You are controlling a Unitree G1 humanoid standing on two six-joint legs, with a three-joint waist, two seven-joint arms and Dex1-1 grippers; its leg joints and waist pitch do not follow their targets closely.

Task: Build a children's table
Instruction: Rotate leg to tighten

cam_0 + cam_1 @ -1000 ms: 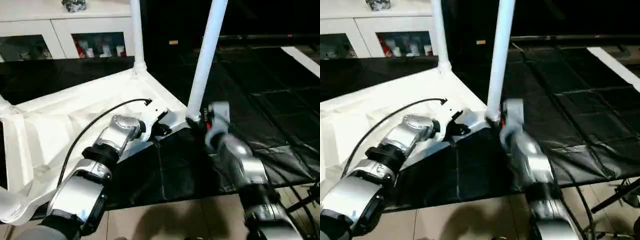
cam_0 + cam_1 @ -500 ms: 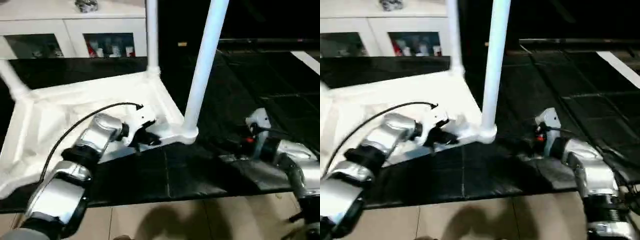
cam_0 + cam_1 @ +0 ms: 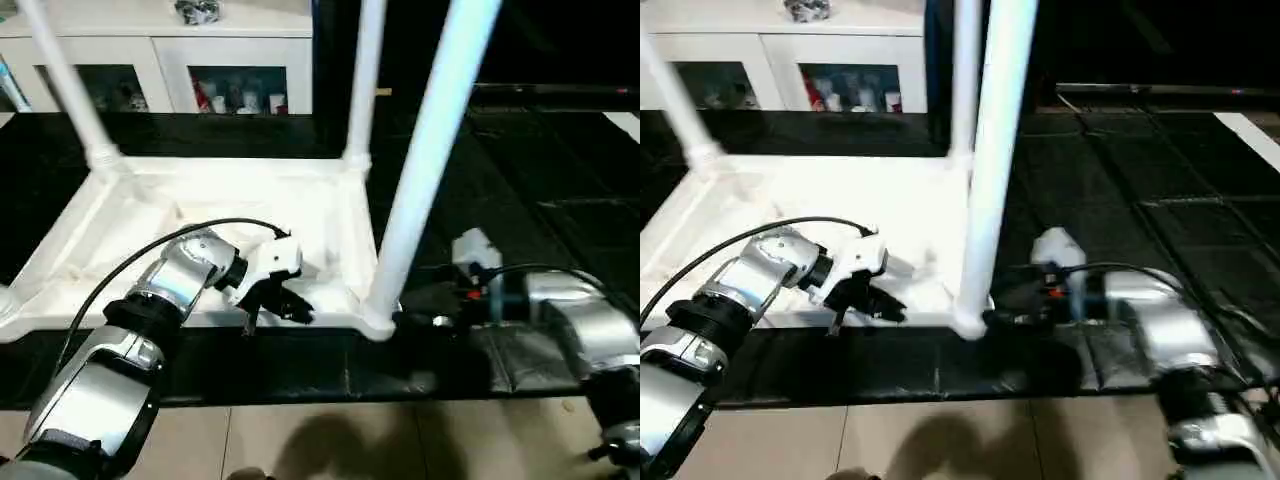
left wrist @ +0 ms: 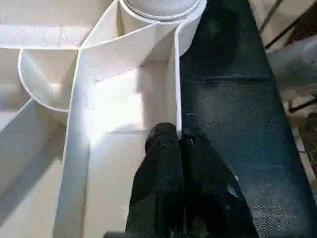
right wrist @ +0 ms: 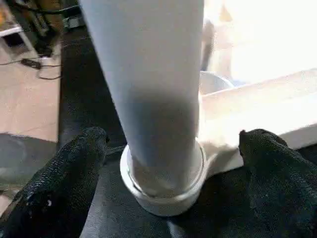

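On black mat [image 3: 520,200], I see one upturned tabletop [image 3: 230,215], three legs upright in corner sockets. Left gripper [image 4: 179,141] jaws pinch tabletop rim; right gripper [image 5: 171,144] jaws spread around nearest leg [image 3: 420,160].

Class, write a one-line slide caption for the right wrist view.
Open right gripper straddling the base of a white table leg seated in the tabletop corner socket.
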